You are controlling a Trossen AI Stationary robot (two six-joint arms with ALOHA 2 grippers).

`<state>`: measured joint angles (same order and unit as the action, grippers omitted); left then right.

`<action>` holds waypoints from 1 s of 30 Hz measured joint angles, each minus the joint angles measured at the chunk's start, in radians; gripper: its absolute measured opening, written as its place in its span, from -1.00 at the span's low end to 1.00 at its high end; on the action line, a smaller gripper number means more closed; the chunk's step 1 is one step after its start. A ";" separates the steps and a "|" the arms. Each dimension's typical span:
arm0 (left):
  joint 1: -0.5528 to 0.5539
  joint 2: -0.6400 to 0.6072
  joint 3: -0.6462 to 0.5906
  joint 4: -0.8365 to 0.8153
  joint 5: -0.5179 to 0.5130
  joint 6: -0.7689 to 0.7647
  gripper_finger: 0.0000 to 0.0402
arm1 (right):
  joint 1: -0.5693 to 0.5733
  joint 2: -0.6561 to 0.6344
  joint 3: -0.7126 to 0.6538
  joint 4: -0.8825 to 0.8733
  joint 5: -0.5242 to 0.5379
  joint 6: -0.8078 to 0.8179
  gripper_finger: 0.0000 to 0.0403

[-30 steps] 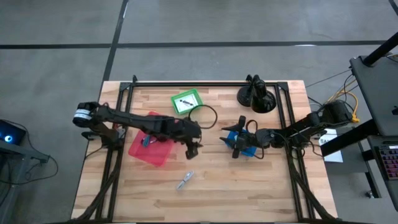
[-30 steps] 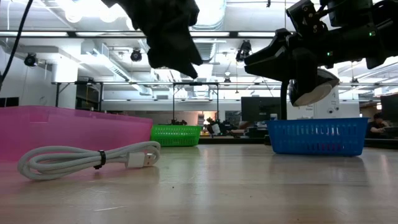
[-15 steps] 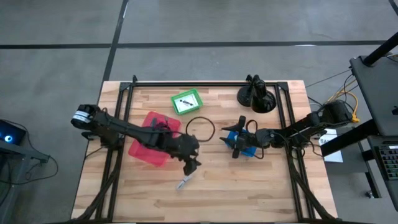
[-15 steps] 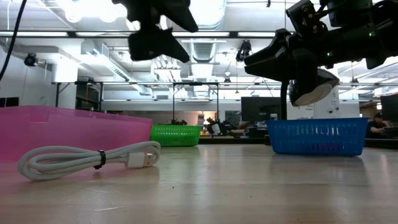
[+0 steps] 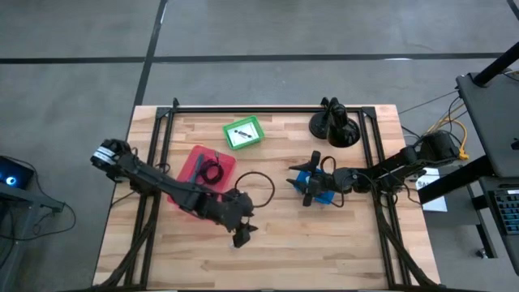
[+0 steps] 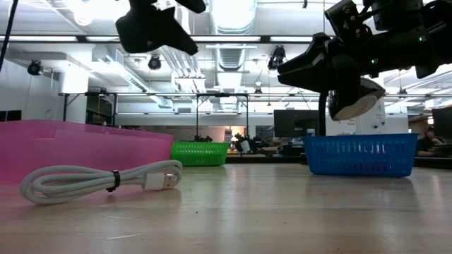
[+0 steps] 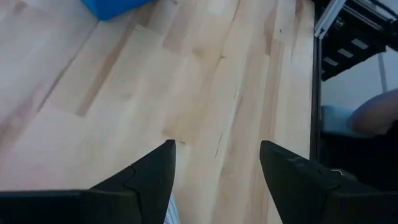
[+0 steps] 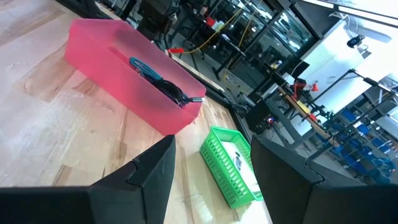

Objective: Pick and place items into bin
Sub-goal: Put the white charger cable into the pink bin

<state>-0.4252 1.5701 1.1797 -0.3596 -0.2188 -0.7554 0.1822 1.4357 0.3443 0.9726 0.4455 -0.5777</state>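
Overhead, table-level, two wrist views

Count, from above the bench [image 5: 324,243]:

Bins: three. One pink bin [image 5: 191,166] at about 9 o'clock from centre, one green bin [image 5: 243,132] at 12, one blue bin [image 5: 326,193] at 3.

Arms: two, each with one pincer; left pincer [image 5: 241,235] at 6, right pincer [image 5: 309,188] at 3 by the blue bin.

Cables: three seen. One dark coiled cable [image 5: 214,171] in the pink bin, one thin black loop [image 5: 253,185] on the left arm, one white cable [image 6: 99,180] in the level view.

Black stand [image 5: 333,126]: one, at 1 o'clock.

Items in the green bin: one dark bar on a white card [image 5: 240,132] visible.
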 joint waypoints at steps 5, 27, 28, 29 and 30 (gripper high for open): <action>-0.026 0.057 0.017 -0.054 -0.003 -0.032 0.08 | 0.000 0.000 0.000 0.000 0.000 0.001 -0.03; -0.056 0.334 0.172 -0.272 0.086 -0.190 0.08 | 0.000 0.000 0.000 -0.005 0.000 0.001 -0.03; -0.056 0.341 0.172 -0.278 0.090 -0.203 0.08 | 0.000 0.000 0.000 -0.005 0.000 0.001 -0.03; -0.056 0.345 0.172 -0.288 0.092 -0.208 0.08 | 0.000 0.000 0.000 -0.005 0.000 0.001 -0.03; -0.056 0.347 0.172 -0.294 0.093 -0.211 0.08 | 0.000 0.000 0.000 -0.006 0.000 0.001 -0.03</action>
<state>-0.4816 1.9176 1.3518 -0.6535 -0.1257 -0.9661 0.1824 1.4359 0.3441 0.9671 0.4456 -0.5762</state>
